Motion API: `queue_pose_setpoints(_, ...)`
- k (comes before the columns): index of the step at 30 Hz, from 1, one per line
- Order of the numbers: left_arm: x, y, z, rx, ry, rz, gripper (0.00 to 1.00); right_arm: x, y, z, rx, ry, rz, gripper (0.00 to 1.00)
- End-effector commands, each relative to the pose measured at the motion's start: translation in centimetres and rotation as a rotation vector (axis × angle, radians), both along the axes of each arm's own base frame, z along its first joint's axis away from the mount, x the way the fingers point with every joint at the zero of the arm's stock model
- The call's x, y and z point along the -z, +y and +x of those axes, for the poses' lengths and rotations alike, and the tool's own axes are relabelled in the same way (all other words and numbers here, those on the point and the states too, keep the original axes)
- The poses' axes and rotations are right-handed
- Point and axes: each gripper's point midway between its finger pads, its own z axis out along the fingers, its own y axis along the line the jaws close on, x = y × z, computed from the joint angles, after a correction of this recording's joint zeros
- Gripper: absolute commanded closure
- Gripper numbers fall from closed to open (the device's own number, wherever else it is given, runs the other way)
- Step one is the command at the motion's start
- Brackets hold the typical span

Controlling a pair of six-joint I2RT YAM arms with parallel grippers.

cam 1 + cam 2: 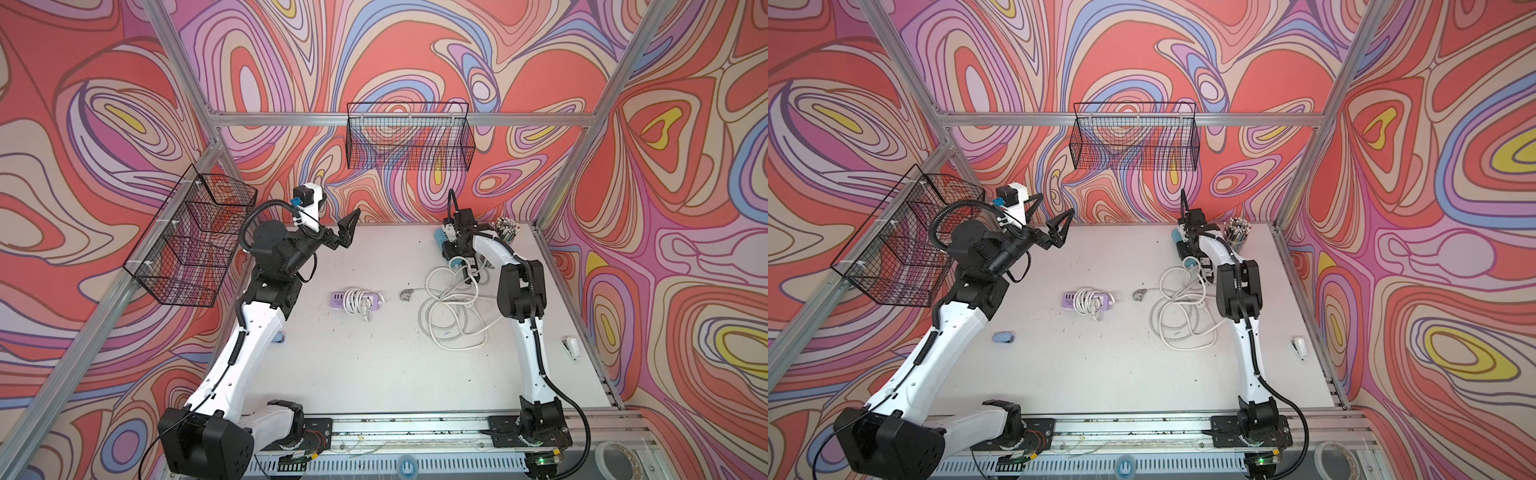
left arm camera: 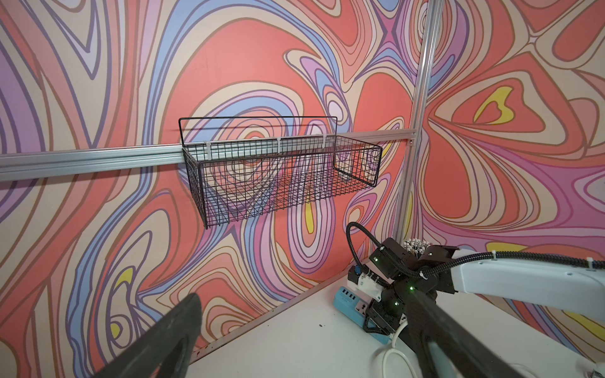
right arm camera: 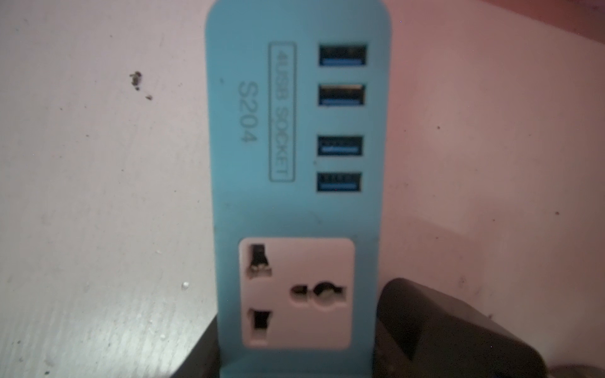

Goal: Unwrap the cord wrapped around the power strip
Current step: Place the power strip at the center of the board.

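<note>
A blue power strip (image 3: 294, 137) lies at the table's far right, and my right gripper (image 3: 294, 360) is shut on its socket end, with a dark finger on each side. In both top views its white cord (image 1: 449, 309) trails loose in loops toward the middle and ends at a white plug (image 1: 406, 295). A purple power strip (image 1: 337, 298) lies at mid-table with a white cord (image 1: 354, 300) wound around it, and neither gripper is near it. My left gripper (image 1: 1057, 203) hangs open and empty in the air at the far left.
A cup of pens (image 1: 505, 230) stands just behind the right gripper. A white stapler (image 1: 571, 347) lies near the right edge and a blue stapler (image 1: 1003, 336) beside the left arm. Wire baskets hang on the back wall (image 1: 409, 137) and the left wall (image 1: 191, 237).
</note>
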Motion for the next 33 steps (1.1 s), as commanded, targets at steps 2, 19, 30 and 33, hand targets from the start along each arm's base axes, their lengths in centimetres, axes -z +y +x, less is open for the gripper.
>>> queue_pose_setpoints(2,-0.8,0.0,-0.5,0.014,-0.035,-0.009,0.0,0.9,-0.3,-0.6,0.008,0.035,-0.019,0.54)
queue_pose_setpoints(19,-0.7,0.1,-0.3,0.013,-0.031,-0.009,0.0,-11.3,0.5,0.2,-0.009,-0.216,0.045,0.02)
queue_pose_setpoints(30,-0.4,1.0,0.3,-0.04,-0.016,-0.012,0.0,-20.1,8.3,-5.9,-0.184,-0.27,0.352,0.02)
queue_pose_setpoints(33,-0.3,1.2,0.4,-0.048,-0.015,-0.012,0.0,-20.8,11.9,-8.8,-0.259,-0.238,0.458,0.02)
